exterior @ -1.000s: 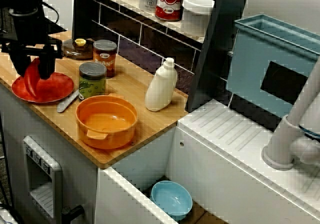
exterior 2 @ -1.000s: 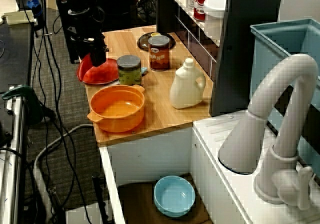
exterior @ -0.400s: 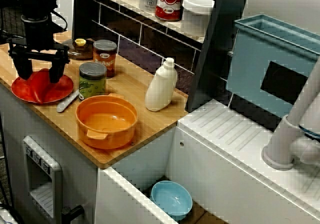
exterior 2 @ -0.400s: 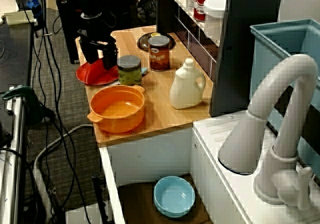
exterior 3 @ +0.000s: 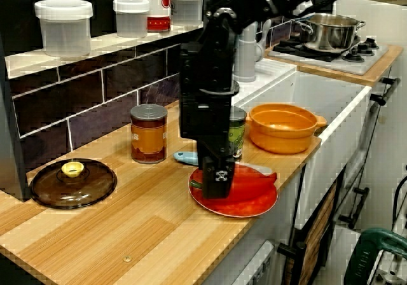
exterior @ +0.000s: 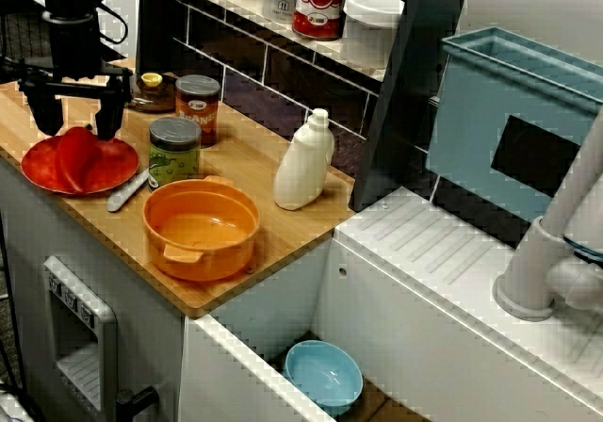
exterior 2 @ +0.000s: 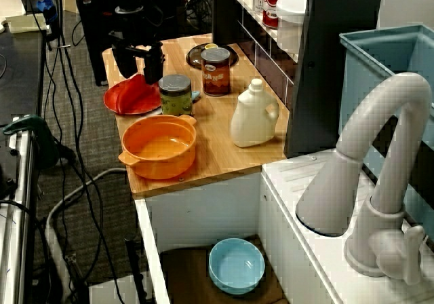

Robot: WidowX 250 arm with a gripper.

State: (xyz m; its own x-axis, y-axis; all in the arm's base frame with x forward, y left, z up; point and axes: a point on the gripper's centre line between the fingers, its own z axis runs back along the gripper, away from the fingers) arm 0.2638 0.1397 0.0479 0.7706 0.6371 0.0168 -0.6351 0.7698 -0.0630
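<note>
Right, from the high view of the counter I have the gripper (exterior: 77, 121) at the far left, hanging over the red plate (exterior: 33, 170) with its jaws spread wide and nothing clamped between them. Directly beneath it the red pepper (exterior: 75, 156) lies on that plate, its upper end coming up between the two fingers (exterior: 108, 116); I cannot tell whether either tip touches it. The view from the sink end agrees: the gripper (exterior 2: 140, 66) is spread over the pepper (exterior 2: 129, 93), which sits across the middle of the plate (exterior 2: 146, 106). In the low side view the gripper (exterior 3: 216, 178) stands in front of the pepper (exterior 3: 251, 183), tips down near the plate (exterior 3: 241, 212).

Moving right from the gripper, a utensil (exterior: 125, 192) lies just below and to the right of it, one end against the plate's rim. Next comes the green-labelled can (exterior: 174, 152), just beside the right-hand finger and close to the plate. Behind that, toward the back wall, are a glass lid (exterior: 146, 92) with a yellow knob and a brown can (exterior: 198, 108). The orange pot (exterior: 201, 227) is below and right of the gripper, near the counter's front edge and close to the green-labelled can. Well to the right stands a white bottle (exterior: 304, 161), and far off at lower right a blue bowl (exterior: 323, 375) sits down in the sink
</note>
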